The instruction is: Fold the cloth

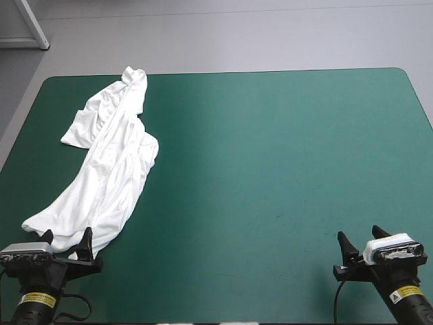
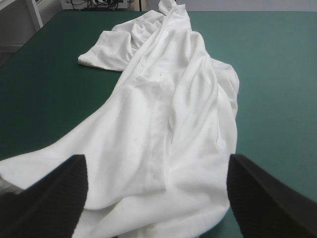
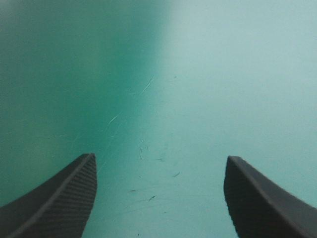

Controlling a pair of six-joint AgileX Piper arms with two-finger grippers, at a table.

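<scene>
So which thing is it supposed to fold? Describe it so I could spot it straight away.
Take the teal-green table cover and look at its left half. There a white short-sleeved T-shirt lies crumpled in a long strip, from near the far edge to the open left pincer. It is the only white thing on the cover; the right pincer faces bare cover.

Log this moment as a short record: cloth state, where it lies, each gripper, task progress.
cloth: T-shirt, white, crumpled into a long heap
place: left side of the table, far edge toward near left corner
left gripper: open, above the T-shirt's near end
right gripper: open, over bare teal-green cover, near right
progress: no fold made yet
</scene>
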